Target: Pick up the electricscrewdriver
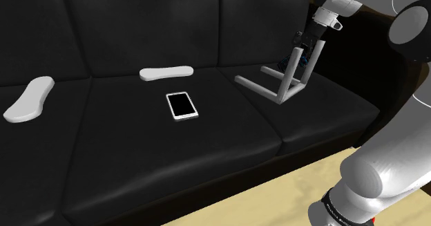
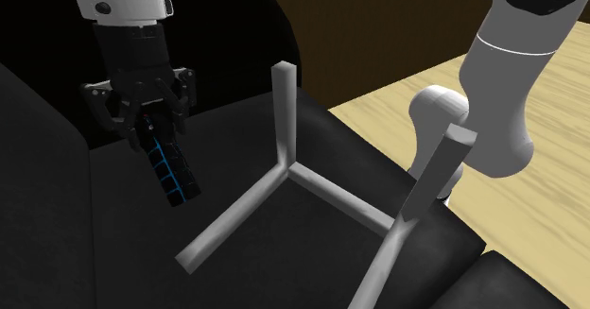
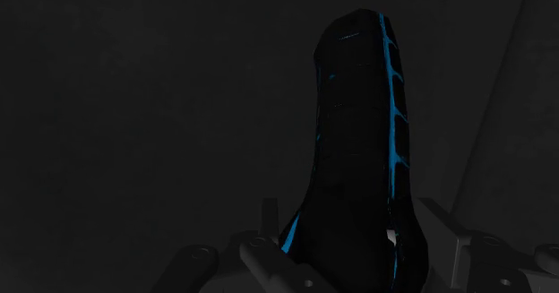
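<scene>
the gripper hangs over the sofa at the shoulder view's right end, close to the backrest. its fingers are clamped on the electric screwdriver, a black body with thin blue lines. the tool juts down and out from between them, clear of the cushion. in the wrist view the screwdriver runs straight out from between the fingers against the dark upholstery.

the nearest thing is a grey frame of straight bars, lying on the same seat cushion. in the second exterior view one of its bars stands upright just beside the tool, apart from it (no contact that i can see). in the shoulder view the frame sits in front of the gripper and partly covers it.

well away, on the middle cushion, lies one phone, white-edged with a black screen, face up. there are two flat white rounded pieces: one at the back of the middle cushion, the other on the far cushion at the shoulder view's left. a pale wooden floor shows in front of the sofa.

count: one screwdriver, one frame, one phone, two white pieces.
</scene>
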### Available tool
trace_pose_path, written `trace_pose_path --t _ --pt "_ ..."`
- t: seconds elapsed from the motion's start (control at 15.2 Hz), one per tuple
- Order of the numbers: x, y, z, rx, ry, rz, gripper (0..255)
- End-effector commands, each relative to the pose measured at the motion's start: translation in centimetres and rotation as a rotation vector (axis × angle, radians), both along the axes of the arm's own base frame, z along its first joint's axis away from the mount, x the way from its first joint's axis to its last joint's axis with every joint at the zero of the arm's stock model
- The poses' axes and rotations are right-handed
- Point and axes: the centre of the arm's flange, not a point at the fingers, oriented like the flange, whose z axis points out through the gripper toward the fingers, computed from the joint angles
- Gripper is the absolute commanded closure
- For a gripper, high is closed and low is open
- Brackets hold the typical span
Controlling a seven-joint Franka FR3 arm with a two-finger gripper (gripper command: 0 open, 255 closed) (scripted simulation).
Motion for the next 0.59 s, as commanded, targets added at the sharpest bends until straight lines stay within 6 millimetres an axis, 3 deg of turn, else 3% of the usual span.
trace_pose_path --t 0.0,0.53 --pt "0.0 0.0 -0.1 0.001 0.002 0.000 255" --pt "0.0 0.0 4.1 0.001 0.002 0.000 255"
